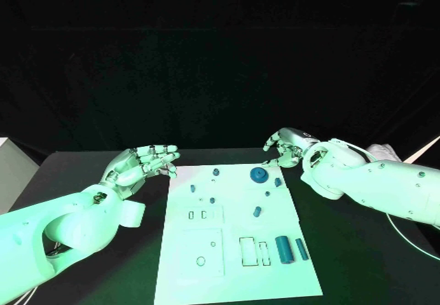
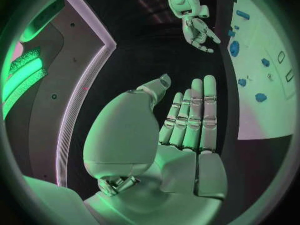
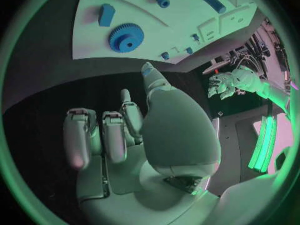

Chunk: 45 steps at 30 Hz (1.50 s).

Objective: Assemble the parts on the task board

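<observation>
The white task board (image 1: 234, 267) lies in the middle of the black table. A blue gear (image 1: 259, 173) sits near its far edge, with several small blue parts (image 1: 257, 211) scattered beside and below it. Two blue cylinders (image 1: 282, 248) lie near the board's right edge. My left hand (image 1: 142, 162) hovers just left of the board's far left corner, fingers straight and empty. My right hand (image 1: 284, 147) hangs beyond the far right corner, close to the gear, holding nothing. The right wrist view shows the gear (image 3: 127, 37) and a blue block (image 3: 106, 14) ahead of my right hand (image 3: 131, 135).
Rectangular and round recesses (image 1: 247, 251) are cut into the near half of the board. Black table surface (image 1: 110, 279) lies on both sides of the board. A white box edge (image 1: 7, 165) stands at the far left.
</observation>
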{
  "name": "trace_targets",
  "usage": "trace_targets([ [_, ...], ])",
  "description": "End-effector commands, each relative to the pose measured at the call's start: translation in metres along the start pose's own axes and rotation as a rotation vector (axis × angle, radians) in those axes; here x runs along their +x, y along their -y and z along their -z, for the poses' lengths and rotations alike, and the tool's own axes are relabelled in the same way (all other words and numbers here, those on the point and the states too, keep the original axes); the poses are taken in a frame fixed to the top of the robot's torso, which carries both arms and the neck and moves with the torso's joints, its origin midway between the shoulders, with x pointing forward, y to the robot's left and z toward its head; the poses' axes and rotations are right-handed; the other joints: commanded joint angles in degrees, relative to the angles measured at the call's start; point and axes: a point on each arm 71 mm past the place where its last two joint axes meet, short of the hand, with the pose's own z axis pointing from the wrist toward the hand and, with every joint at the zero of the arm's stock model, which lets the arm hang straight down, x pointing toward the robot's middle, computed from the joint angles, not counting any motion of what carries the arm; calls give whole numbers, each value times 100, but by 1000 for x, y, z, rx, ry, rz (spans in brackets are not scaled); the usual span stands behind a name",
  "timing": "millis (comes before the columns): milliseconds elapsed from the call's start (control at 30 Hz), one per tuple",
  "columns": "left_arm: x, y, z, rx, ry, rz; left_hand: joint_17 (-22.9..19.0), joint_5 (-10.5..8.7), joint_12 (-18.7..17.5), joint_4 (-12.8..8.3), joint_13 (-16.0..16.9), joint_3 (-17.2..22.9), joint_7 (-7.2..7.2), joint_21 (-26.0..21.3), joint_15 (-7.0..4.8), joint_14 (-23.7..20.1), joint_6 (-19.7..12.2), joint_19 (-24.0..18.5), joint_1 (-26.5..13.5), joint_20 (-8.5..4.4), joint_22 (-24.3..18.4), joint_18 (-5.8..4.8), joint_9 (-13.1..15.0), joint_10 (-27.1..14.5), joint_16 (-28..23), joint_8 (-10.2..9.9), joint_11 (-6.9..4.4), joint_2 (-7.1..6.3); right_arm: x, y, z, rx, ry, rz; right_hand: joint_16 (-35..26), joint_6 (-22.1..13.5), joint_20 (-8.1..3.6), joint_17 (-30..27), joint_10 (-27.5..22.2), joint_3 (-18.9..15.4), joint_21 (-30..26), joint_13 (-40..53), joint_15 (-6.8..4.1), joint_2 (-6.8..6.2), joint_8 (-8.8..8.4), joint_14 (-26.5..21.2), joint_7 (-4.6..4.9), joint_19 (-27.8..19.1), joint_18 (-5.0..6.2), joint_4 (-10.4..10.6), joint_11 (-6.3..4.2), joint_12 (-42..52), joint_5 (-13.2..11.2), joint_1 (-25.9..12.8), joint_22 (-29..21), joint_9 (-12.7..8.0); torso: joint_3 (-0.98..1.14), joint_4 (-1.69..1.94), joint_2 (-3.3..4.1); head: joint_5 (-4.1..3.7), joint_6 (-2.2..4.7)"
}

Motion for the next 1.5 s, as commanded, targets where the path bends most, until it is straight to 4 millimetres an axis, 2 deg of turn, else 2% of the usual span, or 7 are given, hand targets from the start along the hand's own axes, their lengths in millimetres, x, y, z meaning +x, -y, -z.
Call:
trace_targets([
  [33,3,1,-1,13,-27,8,-3,14,-25,-19,1,27,76,20,-3,-42,20,-43,-13,6,10,61,-9,-21,20,-38,3,-7,9,6,-2,61,-103,-24,231,-262,130,1295,383,-247,340,1540,126,10,209,554,77,449,-139,547,102,1326,-3,282,1219,59,19,-17,3,11,0],
  [400,3,1,-1,13,-27,8,-6,15,-27,-21,1,27,77,26,-1,-50,15,-53,-17,8,15,60,-10,-26,20,-42,5,-11,25,7,-7,100,-137,-14,262,-364,156,1397,512,-302,452,1696,154,15,224,575,108,523,-176,676,132,1441,16,311,1368,50,-15,33,2,-16,-35],
  [667,2,1,0,13,-23,6,-6,15,-27,-21,1,27,77,26,-1,-50,15,-53,-17,8,15,60,-10,-26,20,-42,5,-11,33,5,-7,104,-152,-6,268,-363,163,1420,527,-297,470,1714,160,37,238,580,111,535,-182,677,136,1454,47,317,1392,51,-6,20,13,-15,-53],
  [1333,2,1,0,9,-21,5,-10,14,-33,-25,-1,31,82,42,3,-62,2,-74,-21,11,28,60,-15,-39,23,-52,9,-13,46,-2,-10,82,-156,9,264,-133,152,1402,550,-121,482,1745,133,182,356,575,59,542,-186,650,94,1475,243,453,1409,58,-2,29,13,13,-90],
  [1367,2,1,0,9,-20,5,-10,14,-33,-25,-1,31,82,42,3,-62,2,-74,-21,11,28,60,-15,-39,23,-52,9,-13,47,-2,-10,81,-156,9,264,-115,150,1403,557,-102,479,1753,129,193,360,576,55,540,-185,650,91,1481,241,465,1406,56,-5,27,9,14,-97],
  [1400,2,1,0,9,-20,4,-10,14,-33,-25,-1,31,82,42,3,-62,2,-74,-21,11,28,60,-15,-39,23,-52,9,-13,47,-2,-10,80,-157,9,265,-41,134,1403,565,22,482,1762,112,227,372,575,35,541,-186,650,74,1486,62,523,1409,46,-3,27,10,15,-98],
  [1500,1,1,0,8,-19,4,-10,14,-33,-25,-1,31,82,42,3,-62,2,-74,-21,11,28,60,-15,-39,23,-52,9,-13,47,-2,-10,80,-159,10,265,66,113,1405,570,196,483,1768,86,247,382,576,7,541,-186,653,48,1490,65,564,1411,22,-3,23,10,25,-99],
])
